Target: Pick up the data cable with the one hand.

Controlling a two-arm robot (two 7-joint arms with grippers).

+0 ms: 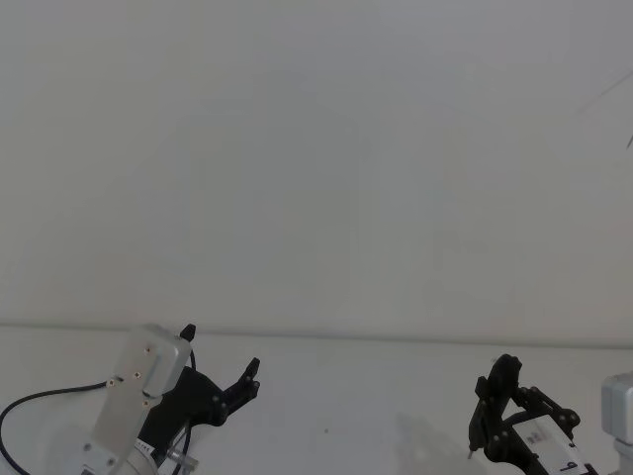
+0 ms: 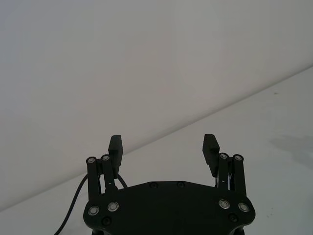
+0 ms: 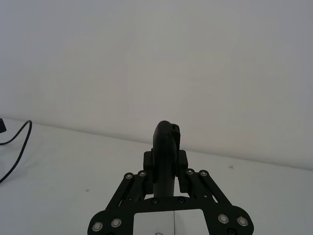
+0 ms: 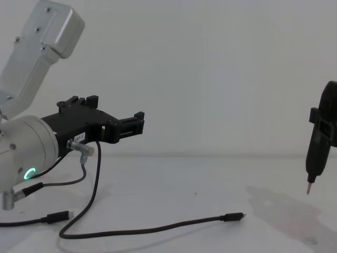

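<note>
bench (image 4: 210,176): plain white, matte, carrying only cords. it meets a plain pale wall (image 4: 221,63) in one straight seam across the chest view. a soft shadow lies on the bench toward its right.

left gripper (image 2: 163,147): held above the bench on my left, pointing ahead toward the wall. jaws apart, nothing between them. green ring (image 4: 30,172) lit on the silver wrist behind. a short grey wire (image 4: 84,149) hangs just under the gripper.

cable (image 4: 158,227): black, lying on the bench below and ahead of the left gripper, not touching the jaws. it runs rightward in a shallow curve to its plug (image 4: 231,216), silver tip pointing right, near mid-bench. at the left it loops, and one run climbs toward the gripper's underside; where that run ends i cannot tell.

right gripper (image 3: 166,161): at my right, above the bench, jaws clamped on a pen tool (image 4: 317,142). its metal tip points down, clear of the surface, well apart from the plug.
</note>
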